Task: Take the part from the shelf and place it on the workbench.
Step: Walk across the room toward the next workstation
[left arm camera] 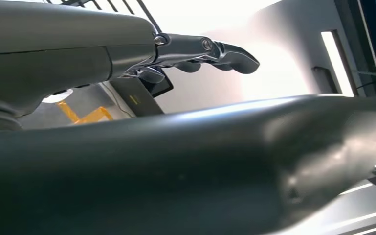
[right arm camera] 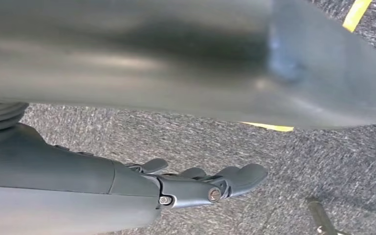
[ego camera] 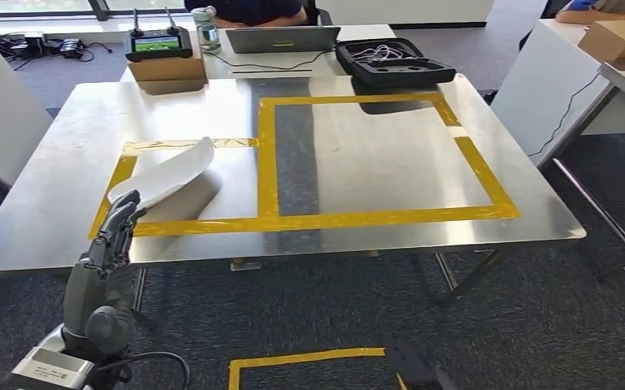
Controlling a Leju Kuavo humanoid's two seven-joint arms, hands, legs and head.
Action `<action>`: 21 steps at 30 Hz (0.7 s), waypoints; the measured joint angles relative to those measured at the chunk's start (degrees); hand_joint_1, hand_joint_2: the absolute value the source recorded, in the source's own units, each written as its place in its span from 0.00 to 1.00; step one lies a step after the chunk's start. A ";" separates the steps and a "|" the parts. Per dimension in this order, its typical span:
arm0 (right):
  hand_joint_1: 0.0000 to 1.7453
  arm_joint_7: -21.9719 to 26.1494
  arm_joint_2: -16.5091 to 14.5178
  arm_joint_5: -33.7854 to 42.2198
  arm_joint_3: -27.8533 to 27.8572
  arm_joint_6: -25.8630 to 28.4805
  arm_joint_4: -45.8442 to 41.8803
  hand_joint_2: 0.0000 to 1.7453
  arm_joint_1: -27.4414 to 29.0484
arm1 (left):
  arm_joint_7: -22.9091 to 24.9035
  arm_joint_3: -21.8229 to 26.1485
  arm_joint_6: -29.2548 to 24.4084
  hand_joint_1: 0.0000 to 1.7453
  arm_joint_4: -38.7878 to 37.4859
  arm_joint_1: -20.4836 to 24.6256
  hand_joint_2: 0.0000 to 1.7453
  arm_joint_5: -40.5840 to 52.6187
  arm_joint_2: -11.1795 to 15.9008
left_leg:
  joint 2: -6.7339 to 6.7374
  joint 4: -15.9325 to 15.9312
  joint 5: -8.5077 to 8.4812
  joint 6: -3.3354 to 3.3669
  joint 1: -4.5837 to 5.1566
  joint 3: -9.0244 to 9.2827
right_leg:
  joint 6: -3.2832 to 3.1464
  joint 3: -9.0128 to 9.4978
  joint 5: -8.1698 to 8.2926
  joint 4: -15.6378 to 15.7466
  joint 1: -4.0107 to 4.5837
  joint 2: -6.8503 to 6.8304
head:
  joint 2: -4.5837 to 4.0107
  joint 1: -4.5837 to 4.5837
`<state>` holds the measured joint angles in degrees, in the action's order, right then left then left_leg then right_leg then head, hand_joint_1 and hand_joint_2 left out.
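The steel workbench (ego camera: 358, 162) is marked with yellow tape, and the white curved part (ego camera: 165, 173) is seen lying inside the smaller taped rectangle (ego camera: 122, 175) at its near left, so placement is judged done. The left hand (ego camera: 116, 231) is raised just beside the part's near end, fingers straight and close together, nothing held. The right hand (right arm camera: 195, 183) is hung over carpet, fingers extended, empty; only withdrawal seems left
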<state>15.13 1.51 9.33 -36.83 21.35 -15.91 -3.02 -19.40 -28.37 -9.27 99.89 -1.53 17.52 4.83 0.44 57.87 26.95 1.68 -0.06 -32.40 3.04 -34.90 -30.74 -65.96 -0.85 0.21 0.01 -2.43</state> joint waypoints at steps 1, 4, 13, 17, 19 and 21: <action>0.00 0.01 0.00 -0.09 -0.01 0.00 0.00 0.00 -0.04 | -0.02 -0.01 -0.17 0.00 -0.03 -0.15 0.00 -0.04 0.05 | 0.00 0.19 -0.10 -0.22 0.04 -0.19 | -0.25 2.40 0.98 3.59 0.08 0.04 | 0.01 -0.01; 0.00 -0.08 0.00 -0.20 -0.02 0.01 0.00 0.00 -0.11 | -0.24 -0.04 -0.49 0.00 -0.18 -0.44 0.00 -0.13 0.20 | -0.08 0.51 -0.55 -1.13 0.19 -0.55 | -1.57 4.45 1.73 7.45 0.43 0.17 | 0.02 -0.03; 0.00 0.35 -0.04 0.20 0.00 1.20 0.00 0.00 -0.26 | -0.28 -0.11 -0.03 0.00 -0.28 -0.51 0.00 -0.22 0.55 | -0.24 15.71 8.35 -3.18 -0.26 -5.47 | -3.56 1.50 4.23 8.01 0.20 -0.12 | 0.01 -0.10; 0.00 0.37 -0.04 0.01 0.00 1.32 -0.01 0.00 -0.32 | 0.08 -0.13 0.36 0.00 -0.25 -0.24 0.00 -0.45 0.59 | -0.27 2.09 3.32 -2.41 -0.08 3.26 | -2.78 0.62 5.28 7.91 0.26 -0.05 | 0.00 -0.10; 0.00 0.39 -0.03 -0.08 0.00 1.37 -0.04 0.00 -0.37 | 0.20 -0.13 0.67 0.00 -0.20 -0.13 0.00 -0.58 0.60 | -0.30 -0.17 3.05 -1.82 0.21 4.08 | -2.06 0.47 5.84 7.99 0.27 -0.05 | 0.00 -0.08; 0.00 0.47 -0.01 -0.05 0.00 1.57 -0.06 0.00 -0.34 | 0.42 -0.15 1.21 0.00 -0.14 -0.08 0.00 -0.70 0.61 | -0.24 -0.50 2.49 -0.99 0.17 3.49 | -1.33 0.28 6.20 8.02 0.24 -0.05 | 0.00 -0.08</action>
<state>15.60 1.50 9.28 -36.83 22.92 -15.97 -3.36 -18.98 -28.52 -8.06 99.76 -1.61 16.82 5.44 0.20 57.38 29.43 0.69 0.11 -28.91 1.70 -34.63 -24.54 -57.94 -0.61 0.17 0.01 -2.50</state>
